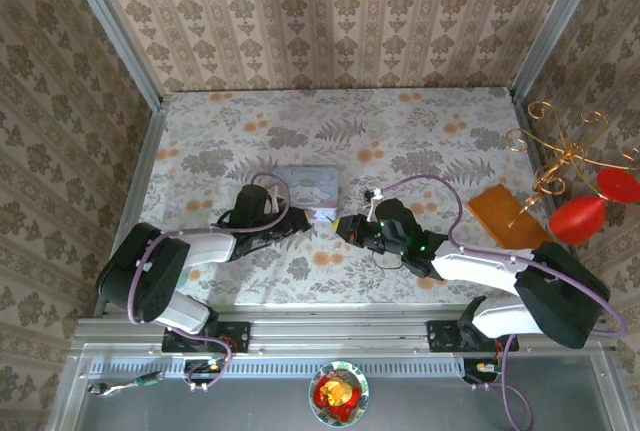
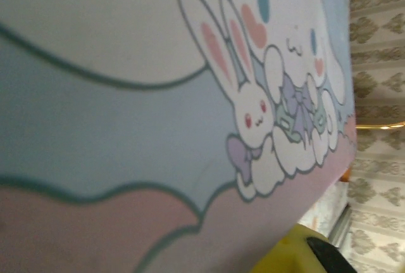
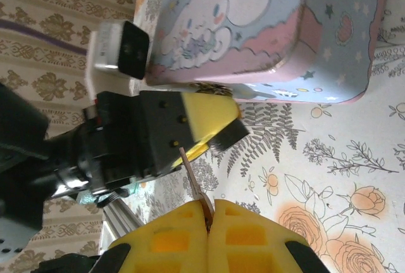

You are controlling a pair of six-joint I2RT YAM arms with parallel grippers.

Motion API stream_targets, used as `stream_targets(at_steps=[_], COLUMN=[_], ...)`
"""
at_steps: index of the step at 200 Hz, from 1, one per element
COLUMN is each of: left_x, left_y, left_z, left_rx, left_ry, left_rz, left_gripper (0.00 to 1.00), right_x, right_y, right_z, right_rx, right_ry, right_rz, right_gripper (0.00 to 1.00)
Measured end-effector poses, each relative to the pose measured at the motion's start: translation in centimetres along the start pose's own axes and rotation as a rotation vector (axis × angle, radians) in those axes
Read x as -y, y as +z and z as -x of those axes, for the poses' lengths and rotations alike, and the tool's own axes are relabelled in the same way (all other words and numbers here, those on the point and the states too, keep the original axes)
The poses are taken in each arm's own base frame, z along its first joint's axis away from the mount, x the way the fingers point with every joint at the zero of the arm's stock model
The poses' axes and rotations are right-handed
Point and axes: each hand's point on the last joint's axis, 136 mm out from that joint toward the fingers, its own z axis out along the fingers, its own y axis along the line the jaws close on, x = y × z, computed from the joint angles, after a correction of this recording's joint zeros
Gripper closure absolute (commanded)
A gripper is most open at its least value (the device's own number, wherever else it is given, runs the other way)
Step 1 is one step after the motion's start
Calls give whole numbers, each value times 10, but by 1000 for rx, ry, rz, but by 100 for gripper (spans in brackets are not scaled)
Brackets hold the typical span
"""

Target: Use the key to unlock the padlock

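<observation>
top view: a pale blue rectangular tin with a cartoon lid point(image 1: 308, 183) lies near the middle of the floral worktop point(image 1: 420, 141), a little toward its near edge. the left gripper point(image 1: 303, 219) and the right gripper point(image 1: 348, 227) meet tip to tip just off the tin's near right corner. whatever sits between them is too small to make out from up here.

left wrist view: the tin's lid, printed with a white rabbit, lies very close to the camera. one of the gripper's yellow pads point(image 2: 281, 257) shows at the lower right. how wide the fingers stand cannot be told from here.

right wrist view: the right gripper point(image 3: 209, 221) is pressed fully together on a thin coppery key point(image 3: 193, 181), its blade pointing toward the left gripper. that gripper's yellow fingers are drawn close about what i take for the tiny dark blocky padlock point(image 3: 229, 133), held just beside the tin's near wall. no shackle or keyhole can be made out. the key's tip ends near the left gripper's black body, to one side of the dark block rather than at it.

the step in hand looks like seating the key. it would go best if the left grip holds rigid, the blade is shifted sideways onto the keyhole face and lined up with its axis, then pushed in slowly. turning should wait until the blade is fully in, since a thin blade pushed in off-line would likely bend or slip in the pads.
</observation>
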Motion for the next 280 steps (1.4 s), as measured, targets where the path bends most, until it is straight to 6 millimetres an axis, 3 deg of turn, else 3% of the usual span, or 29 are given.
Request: stream_targets(at_steps=[43,89,140,230,280], left_x=[30,37,37,44,45], left_y=[-4,0,0,-3,-5], left_z=[4,11,11,15,19], left_rx=[29,53,66,84,94], left_ry=[-54,-89,-114,-162,-182], left_rz=[-93,-141,-167,-210,-225], left_gripper=[94,95,96,96,96], right_x=[9,22,29,5,4], right_y=[10,25,24,23,21], right_z=[-5,-20,-12,-2,0], right_rx=[-17,-85,-83,-101,-114], right_ry=[42,98,197,189,178], right_rz=[-11,-20,41,178,196], right_gripper=[100,100,100,100,100])
